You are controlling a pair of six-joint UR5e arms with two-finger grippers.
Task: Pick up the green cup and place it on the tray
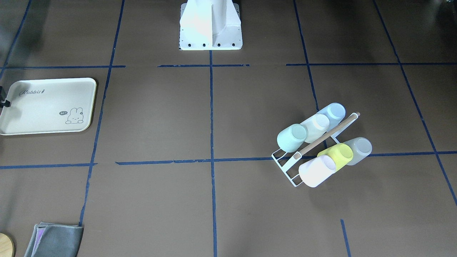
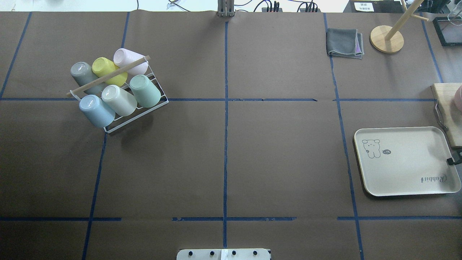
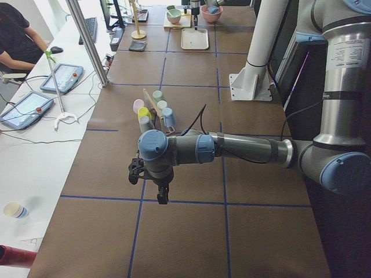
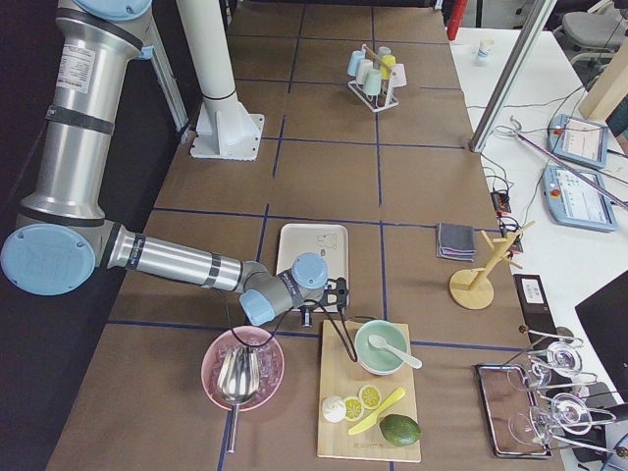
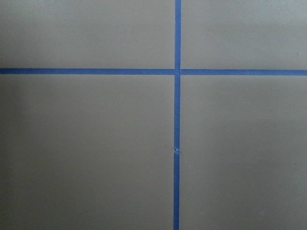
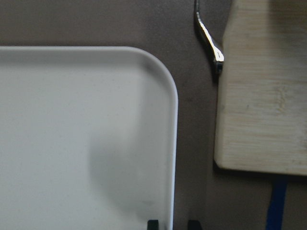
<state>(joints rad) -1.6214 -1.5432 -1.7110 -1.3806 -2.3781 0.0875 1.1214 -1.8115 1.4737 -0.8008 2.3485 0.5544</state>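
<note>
The mint-green cup point(image 1: 292, 137) lies on its side in a white wire rack point(image 1: 285, 166), at the end of a row with a cream and a pale blue cup; it also shows in the overhead view point(image 2: 145, 91). The cream tray point(image 1: 46, 107) with the bunny print lies flat and bare at the far side of the table point(image 2: 406, 160). My right gripper point(image 6: 172, 224) hangs over the tray's edge, fingertips a little apart and empty, one on each side of the rim. My left gripper point(image 3: 149, 185) hovers over bare table near the rack; I cannot tell whether it is open.
The rack also holds yellow-green point(image 2: 108, 70), grey, pinkish-white, cream and pale blue cups under a wooden rod point(image 2: 108, 76). A wooden board point(image 6: 264, 96) and a metal handle point(image 6: 208, 40) lie beside the tray. A grey cloth point(image 2: 344, 42) and wooden stand point(image 2: 387, 38) sit farther off.
</note>
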